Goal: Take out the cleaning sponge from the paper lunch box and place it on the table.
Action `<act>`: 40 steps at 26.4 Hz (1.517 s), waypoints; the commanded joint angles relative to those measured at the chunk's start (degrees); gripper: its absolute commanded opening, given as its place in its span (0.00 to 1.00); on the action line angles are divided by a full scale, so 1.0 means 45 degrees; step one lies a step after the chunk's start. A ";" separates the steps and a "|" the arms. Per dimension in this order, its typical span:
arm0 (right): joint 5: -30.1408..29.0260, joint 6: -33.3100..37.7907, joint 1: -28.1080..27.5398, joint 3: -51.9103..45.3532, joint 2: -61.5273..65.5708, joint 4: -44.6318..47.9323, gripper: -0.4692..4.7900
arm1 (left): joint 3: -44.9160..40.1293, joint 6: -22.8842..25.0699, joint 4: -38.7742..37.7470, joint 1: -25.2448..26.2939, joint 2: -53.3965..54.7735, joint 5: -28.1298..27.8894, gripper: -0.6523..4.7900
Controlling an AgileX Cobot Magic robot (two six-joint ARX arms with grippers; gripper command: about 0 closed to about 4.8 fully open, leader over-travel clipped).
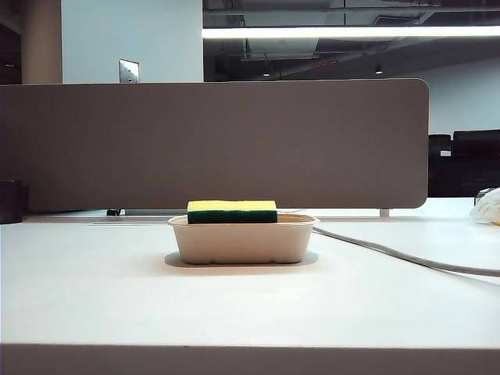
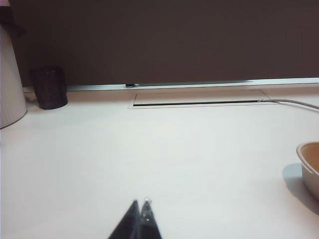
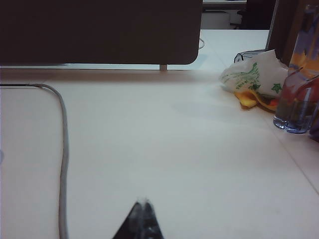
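Note:
The cleaning sponge (image 1: 232, 211), yellow foam over a dark green layer, lies flat in the beige paper lunch box (image 1: 242, 242) at the middle of the white table (image 1: 94, 297). Neither arm shows in the exterior view. In the left wrist view my left gripper (image 2: 141, 202) is shut and empty over bare table, with only a corner of the lunch box (image 2: 309, 167) at the frame's edge, well apart from it. My right gripper (image 3: 143, 202) is likewise shut with nothing in it above bare tabletop; box and sponge are out of that view.
A grey cable (image 1: 406, 256) runs across the table right of the box and also shows as a cable (image 3: 63, 159) beside the right gripper. A dark cup (image 2: 49, 87) stands far left. A plastic bag (image 3: 251, 79) and bottle (image 3: 299, 94) sit far right. A grey-brown divider (image 1: 211, 141) backs the table.

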 commanded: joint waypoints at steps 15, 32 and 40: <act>0.0889 0.0005 0.5809 0.0010 0.1384 0.0180 0.08 | 0.0015 -0.0724 0.0087 0.0000 0.0000 0.0029 0.12; -0.0311 0.0005 0.9049 0.0010 0.2200 0.0121 0.08 | 0.4877 -0.4988 0.1404 -0.0019 0.2404 0.8514 0.92; -0.0316 0.0005 0.9044 0.0010 0.2200 0.0121 0.08 | 0.9360 -0.2050 0.0525 -0.1277 1.0656 1.1613 0.92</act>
